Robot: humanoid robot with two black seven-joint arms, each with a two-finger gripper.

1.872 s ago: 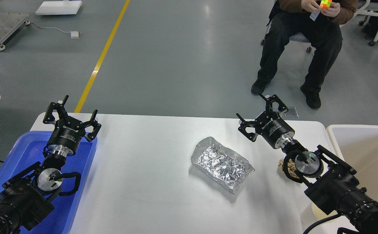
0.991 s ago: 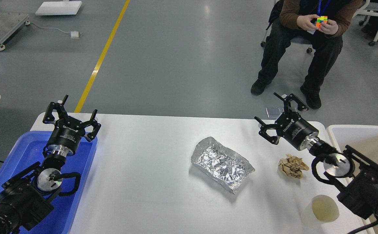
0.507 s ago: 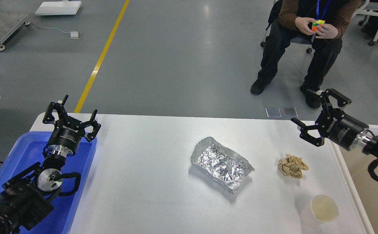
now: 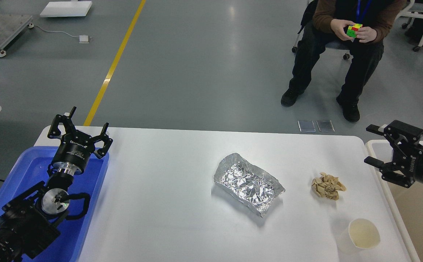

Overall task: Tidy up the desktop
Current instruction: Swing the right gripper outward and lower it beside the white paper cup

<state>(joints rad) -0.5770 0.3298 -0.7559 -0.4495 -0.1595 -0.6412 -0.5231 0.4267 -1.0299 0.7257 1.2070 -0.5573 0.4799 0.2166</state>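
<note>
The white desktop [image 4: 167, 203] holds a crumpled foil tray [image 4: 248, 183] in the middle, a crumpled brown paper ball [image 4: 328, 186] to its right and a white paper cup [image 4: 359, 235] standing upright near the front right. My left gripper [image 4: 78, 129] is open and empty above the far end of the blue tray [image 4: 33, 171]. My right gripper [image 4: 373, 145] is open and empty at the desktop's right edge, over the cream-white bin [image 4: 415, 214].
A seated person [image 4: 342, 43] holding a colour cube is beyond the table at the back right. Two small clear plates [image 4: 315, 126] lie on the floor behind the table. A yellow floor line [image 4: 113, 65] runs at the back left.
</note>
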